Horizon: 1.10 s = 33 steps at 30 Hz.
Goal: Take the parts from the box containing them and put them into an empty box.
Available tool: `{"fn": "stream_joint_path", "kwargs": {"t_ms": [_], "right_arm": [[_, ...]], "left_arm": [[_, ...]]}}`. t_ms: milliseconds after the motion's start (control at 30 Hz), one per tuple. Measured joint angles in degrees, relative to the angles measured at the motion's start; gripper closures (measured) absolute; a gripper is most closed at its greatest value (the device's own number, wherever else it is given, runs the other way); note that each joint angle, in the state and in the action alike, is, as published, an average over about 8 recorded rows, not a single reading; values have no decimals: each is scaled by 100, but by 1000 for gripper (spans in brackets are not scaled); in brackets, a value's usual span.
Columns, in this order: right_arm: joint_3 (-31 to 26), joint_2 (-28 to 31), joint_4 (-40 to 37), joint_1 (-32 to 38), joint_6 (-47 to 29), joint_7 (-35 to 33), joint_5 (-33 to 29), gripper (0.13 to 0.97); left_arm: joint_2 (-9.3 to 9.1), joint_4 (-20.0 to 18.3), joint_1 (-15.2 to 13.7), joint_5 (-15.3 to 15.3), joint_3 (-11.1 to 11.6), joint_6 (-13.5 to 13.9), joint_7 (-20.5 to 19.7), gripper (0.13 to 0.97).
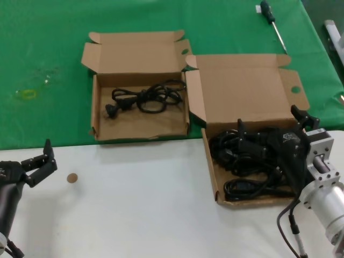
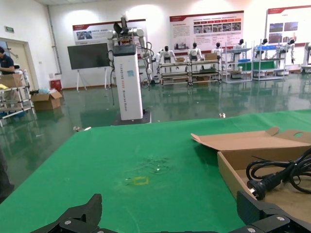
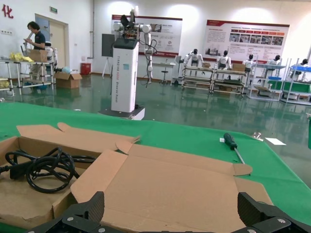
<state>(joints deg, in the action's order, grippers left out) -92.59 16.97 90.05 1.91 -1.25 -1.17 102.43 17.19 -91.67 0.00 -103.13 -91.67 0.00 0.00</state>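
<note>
On green-and-white worktop (image 1: 134, 204), two open brown cardboard boxes side by side, touching at adjacent lid flaps. Larger shallow brown cardboard box with wide lid and round-holed side tab (image 1: 244, 91) on robot's right, straddling edge between green cloth and white surface; holds tangled heap of long thin black rubber power cords (image 1: 242, 156), several alike. Smaller, squarer brown cardboard box with scalloped lid (image 1: 137, 80) on left, wholly on green cloth; holds one coiled black power cord with moulded plug (image 1: 145, 98), so not empty. Same cord and plug visible in left wrist view (image 2: 277, 177) and right wrist view (image 3: 41, 167).

Right gripper (image 1: 274, 145) low over cord heap in larger box, jaws spread; contact with cords not discernible. Left gripper (image 1: 40, 161) over white surface near front left, well apart from both boxes, jaws spread, holding nothing.

Black-handled screwdriver (image 1: 273, 24) on green cloth beyond larger box. Small round brown disc (image 1: 72, 178) on white surface just beside left gripper.
</note>
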Motion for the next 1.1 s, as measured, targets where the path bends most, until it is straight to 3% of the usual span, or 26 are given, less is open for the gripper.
{"fn": "stream_joint_path", "kwargs": {"t_ms": [1100], "right_arm": [[0, 0, 0, 0, 0, 0, 0, 129]], "left_arm": [[0, 0, 0, 0, 0, 0, 0, 132]]}}
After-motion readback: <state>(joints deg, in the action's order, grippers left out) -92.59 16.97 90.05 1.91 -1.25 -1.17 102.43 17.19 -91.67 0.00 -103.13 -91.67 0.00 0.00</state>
